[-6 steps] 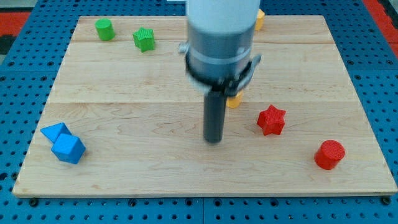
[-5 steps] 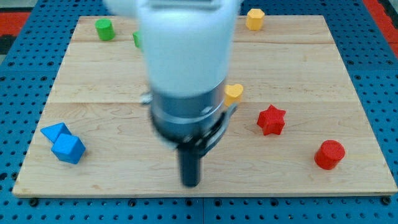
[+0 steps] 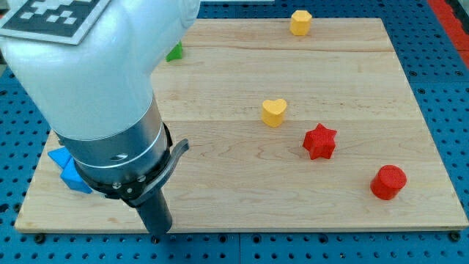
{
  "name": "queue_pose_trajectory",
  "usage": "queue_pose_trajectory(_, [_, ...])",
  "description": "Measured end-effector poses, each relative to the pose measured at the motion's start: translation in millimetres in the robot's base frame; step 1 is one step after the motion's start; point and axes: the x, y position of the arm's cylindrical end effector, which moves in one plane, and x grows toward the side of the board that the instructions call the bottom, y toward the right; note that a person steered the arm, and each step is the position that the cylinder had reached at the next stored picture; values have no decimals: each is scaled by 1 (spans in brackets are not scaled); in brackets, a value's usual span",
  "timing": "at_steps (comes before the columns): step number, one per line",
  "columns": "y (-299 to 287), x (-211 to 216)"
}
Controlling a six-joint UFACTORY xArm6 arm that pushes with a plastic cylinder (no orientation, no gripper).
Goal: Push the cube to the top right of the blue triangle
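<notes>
The arm's big white and grey body fills the view's left. My tip (image 3: 158,233) stands at the board's bottom edge, to the right of and below the blue blocks. The blue cube (image 3: 72,180) shows only partly, at the bottom left, behind the arm's collar. The blue triangle (image 3: 59,156) peeks out just above and left of it, touching it as far as I can tell. My tip is apart from both.
A yellow heart (image 3: 274,111) sits at the board's middle. A red star (image 3: 319,141) and a red cylinder (image 3: 387,182) lie to the right. A yellow hexagonal block (image 3: 300,22) is at the top. A green block (image 3: 175,51) peeks out behind the arm.
The arm has swept from the board's middle down and to the left; my tip now stands at the bottom edge near the blue blocks. The blocks have not moved.
</notes>
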Motion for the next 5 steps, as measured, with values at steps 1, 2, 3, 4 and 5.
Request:
queue_pose_trajectory(1, [-58,-1])
queue_pose_trajectory(2, [-122,-18])
queue_pose_trajectory(3, [-124,-77])
queue_pose_trajectory(4, [-124,-116])
queue_pose_trajectory(5, [-118,-156])
